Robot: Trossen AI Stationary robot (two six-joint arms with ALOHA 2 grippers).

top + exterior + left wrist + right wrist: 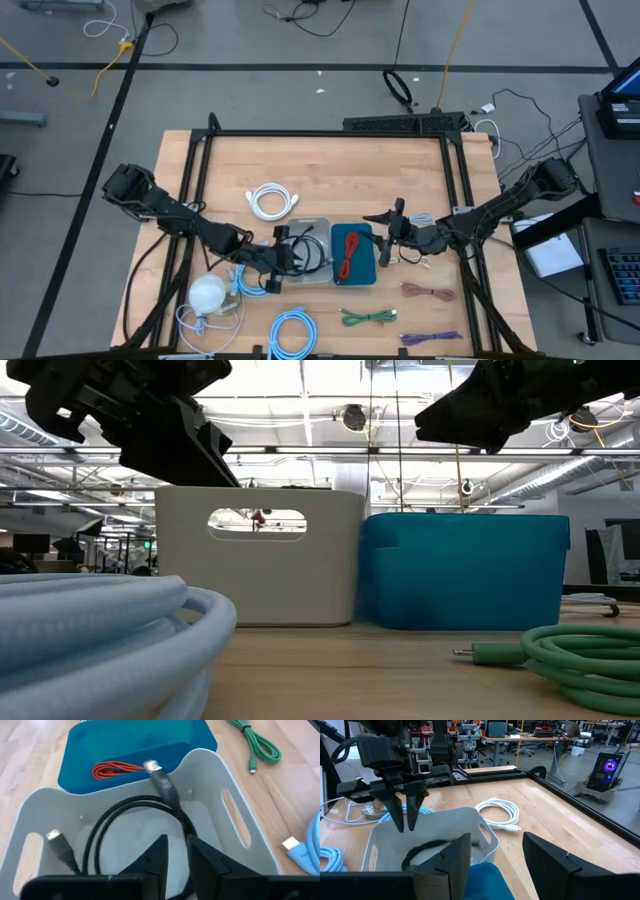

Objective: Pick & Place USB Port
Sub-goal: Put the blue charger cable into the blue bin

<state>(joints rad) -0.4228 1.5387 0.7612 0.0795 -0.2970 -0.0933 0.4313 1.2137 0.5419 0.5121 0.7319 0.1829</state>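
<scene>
No brand, label or readable writing shows on any bin, cable or arm. The left gripper point(405, 822) hangs just above the grey bin point(240, 827), its two fingers point(160, 862) parted by a narrow gap with nothing between them; directly below, the black USB cable point(137, 807) lies coiled on the bin floor, one metal plug propped against the wall next to the teal bin point(100, 742) and the other plug near an end wall, by its handle hole. Part of the coil is hidden behind the left fingers in the left wrist view. The teal bin stands touching the grey bin and holds a red cable point(117, 769). The right gripper point(388, 232) hovers over the teal bin's far edge on the right arm's side, its jaws partly open and empty. In the low view both grippers are cut off at the top, and the bin contents are hidden behind the walls; a light blue cable point(100, 630) fills the near corner, blurred. On the bare wooden table point(330, 165) lie a white cable point(272, 201), a green cable point(365, 317), a purple cable point(432, 339), a brownish cable point(428, 292) and a white rounded object point(208, 294) that is too small to identify.
</scene>
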